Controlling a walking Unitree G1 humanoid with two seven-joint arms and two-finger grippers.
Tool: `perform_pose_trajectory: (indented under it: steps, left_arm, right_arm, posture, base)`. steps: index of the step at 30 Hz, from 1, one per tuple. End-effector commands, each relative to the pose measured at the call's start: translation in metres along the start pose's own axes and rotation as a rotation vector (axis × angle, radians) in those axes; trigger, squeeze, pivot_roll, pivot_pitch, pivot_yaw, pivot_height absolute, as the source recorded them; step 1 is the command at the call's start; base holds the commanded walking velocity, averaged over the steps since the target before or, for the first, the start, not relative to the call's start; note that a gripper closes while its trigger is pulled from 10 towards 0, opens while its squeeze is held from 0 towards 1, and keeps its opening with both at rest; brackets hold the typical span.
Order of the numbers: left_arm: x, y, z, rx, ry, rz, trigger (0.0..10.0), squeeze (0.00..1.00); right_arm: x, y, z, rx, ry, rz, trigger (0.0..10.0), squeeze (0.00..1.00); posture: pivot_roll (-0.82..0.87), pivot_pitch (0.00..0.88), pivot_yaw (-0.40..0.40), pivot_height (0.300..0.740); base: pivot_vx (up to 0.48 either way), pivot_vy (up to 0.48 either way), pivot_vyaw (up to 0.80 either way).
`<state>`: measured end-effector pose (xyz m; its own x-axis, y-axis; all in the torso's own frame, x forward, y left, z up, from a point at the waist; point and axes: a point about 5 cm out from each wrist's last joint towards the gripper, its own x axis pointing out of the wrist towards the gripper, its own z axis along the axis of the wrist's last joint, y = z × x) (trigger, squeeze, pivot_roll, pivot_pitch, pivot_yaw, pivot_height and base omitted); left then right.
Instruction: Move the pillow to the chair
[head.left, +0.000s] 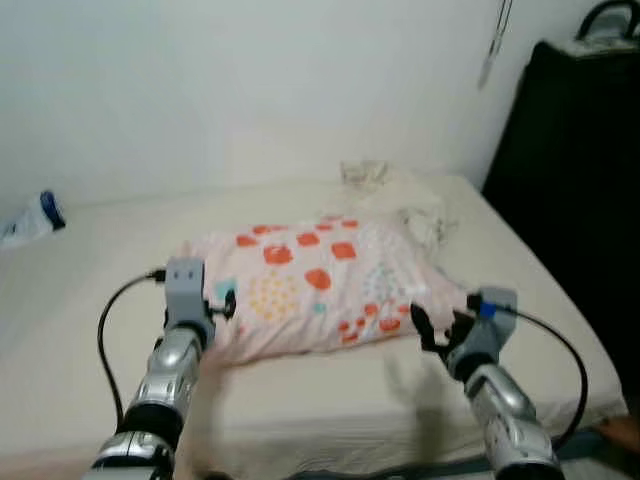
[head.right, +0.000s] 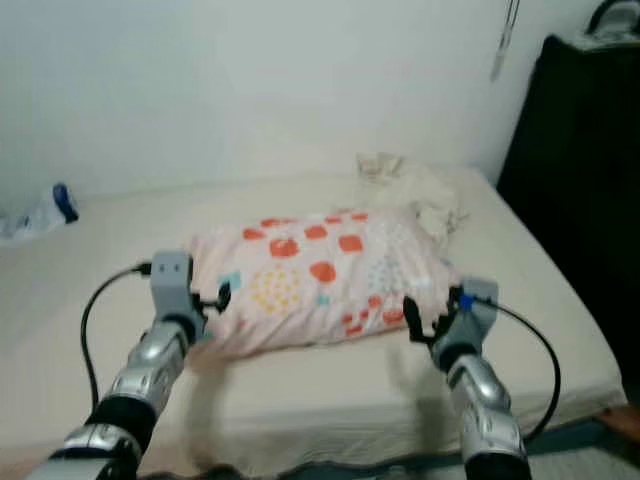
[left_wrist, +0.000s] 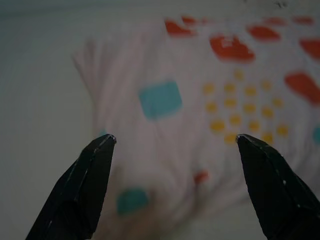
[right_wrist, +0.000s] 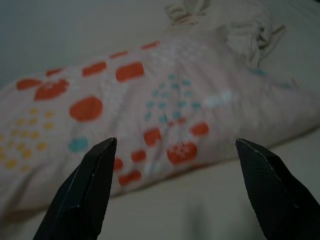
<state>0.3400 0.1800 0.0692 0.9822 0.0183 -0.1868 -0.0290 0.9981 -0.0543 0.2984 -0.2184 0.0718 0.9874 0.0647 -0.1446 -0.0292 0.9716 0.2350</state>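
Both arms are reaching forward over the near edge of the bed (head.left: 300, 400), one toward each end of the pillow (head.left: 320, 285). At the pillow's left corner, the left gripper (left_wrist: 175, 142) is hanging with its fingers spread wide, gripping nothing. By the right end, the right gripper (right_wrist: 175, 145) is likewise gaping and empty, just short of the fabric. Patterned with red, yellow and teal shapes, the pillow is lying across the mattress, beside a crumpled cloth (head.left: 400, 195).
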Motion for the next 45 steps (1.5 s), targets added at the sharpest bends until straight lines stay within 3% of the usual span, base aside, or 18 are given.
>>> perform_pose_trajectory:
  steps: [1, 8, 17, 19, 26, 27, 33, 34, 36, 40, 45]
  left_arm:
    - [-0.001, 0.002, -0.003, 0.007, 0.013, 0.000, 10.0, 0.00]
    - [0.001, -0.001, 0.001, -0.005, -0.006, -0.015, 10.0, 0.00]
    - [0.006, -0.010, 0.022, -0.051, -0.088, -0.038, 10.0, 0.00]
    - [0.011, -0.013, 0.045, -0.101, -0.164, -0.045, 10.0, 0.00]
    - [0.016, -0.014, 0.076, -0.142, -0.257, -0.056, 10.0, 0.00]
    - [0.018, -0.011, 0.082, -0.136, -0.270, -0.042, 10.0, 1.00]
    - [0.028, 0.005, 0.106, -0.128, -0.300, 0.038, 10.0, 1.00]
    - [0.031, 0.019, 0.116, -0.059, -0.296, 0.143, 10.0, 1.00]
    - [0.031, 0.028, 0.121, -0.008, -0.288, 0.218, 10.0, 1.00]
    - [0.032, 0.038, 0.124, 0.056, -0.261, 0.303, 10.0, 1.00]
    - [0.032, 0.047, 0.122, 0.088, -0.236, 0.330, 10.0, 1.00]
  right_arm:
    - [-0.003, 0.002, -0.005, 0.027, 0.014, 0.008, 10.0, 0.00]
    - [-0.004, 0.004, 0.003, 0.083, -0.026, 0.029, 10.0, 0.00]
    - [-0.002, 0.010, 0.012, 0.155, -0.080, 0.059, 10.0, 0.00]
    - [-0.001, 0.023, 0.011, 0.167, -0.073, 0.123, 10.0, 0.00]
    - [0.000, 0.036, 0.012, 0.173, -0.076, 0.177, 10.0, 0.00]
    - [0.000, 0.039, 0.012, 0.175, -0.077, 0.185, 10.0, 0.00]
    - [-0.001, 0.048, 0.013, 0.181, -0.079, 0.213, 10.0, 0.00]
    - [-0.003, 0.050, 0.014, 0.188, -0.086, 0.213, 10.0, 0.00]
    - [-0.006, 0.051, 0.015, 0.192, -0.093, 0.213, 10.0, 0.00]
    - [-0.012, 0.050, 0.015, 0.200, -0.097, 0.206, 10.0, 0.00]
    - [-0.018, 0.048, 0.013, 0.204, -0.092, 0.193, 10.0, 0.00]
  posture:
    - [-0.15, 0.069, 0.088, 0.590]
    - [-0.15, 0.077, 0.094, 0.560]
    - [-0.15, 0.088, 0.097, 0.527]
    - [-0.14, 0.096, 0.103, 0.527]
    - [-0.14, 0.106, 0.108, 0.527]
    - [-0.14, 0.111, 0.110, 0.527]
    - [-0.15, 0.134, 0.119, 0.527]
    - [-0.15, 0.152, 0.129, 0.527]
    - [-0.16, 0.164, 0.135, 0.527]
    - [-0.17, 0.187, 0.144, 0.527]
    - [-0.17, 0.205, 0.145, 0.527]
  base:
    - [0.000, 0.000, 0.00]
    - [0.000, 0.000, 0.00]
    - [0.000, 0.000, 0.00]
    - [0.000, 0.000, 0.00]
    - [0.000, 0.000, 0.00]
    - [0.000, 0.000, 0.00]
    - [0.000, 0.000, 0.00]
    - [0.000, 0.000, 0.00]
    - [0.000, 0.000, 0.00]
    - [0.000, 0.000, 0.00]
    - [0.000, 0.000, 0.00]
